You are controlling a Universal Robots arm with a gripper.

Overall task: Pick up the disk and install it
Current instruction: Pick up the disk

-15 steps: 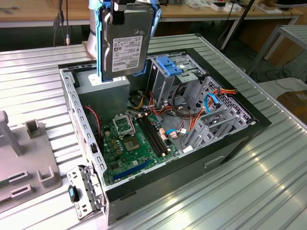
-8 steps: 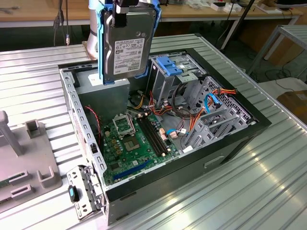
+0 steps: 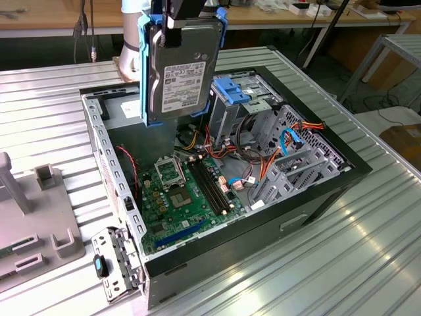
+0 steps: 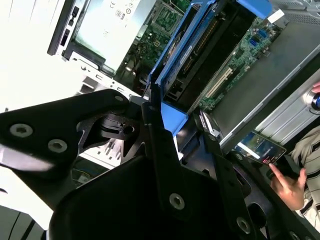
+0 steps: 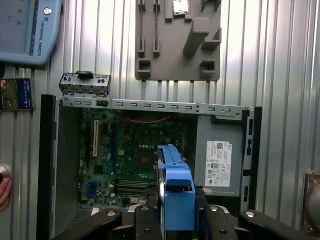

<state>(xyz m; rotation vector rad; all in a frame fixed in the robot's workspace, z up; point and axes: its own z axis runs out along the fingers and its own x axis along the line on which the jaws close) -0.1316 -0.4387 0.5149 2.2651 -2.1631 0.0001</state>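
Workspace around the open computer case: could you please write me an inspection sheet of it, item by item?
Surface: ribbed metal table, carrying an open computer case.
Job's things: the disk in its blue carrier, upright, held above the case; not installed.
Clutter: grey fixture block, teach pendant, phone.
Grippers: gripper shut on the disk's upper end.
Cables: red, orange and blue wires inside the case, beside the drive cage.
Surroundings: a person's hand near the phone; wooden bench behind.
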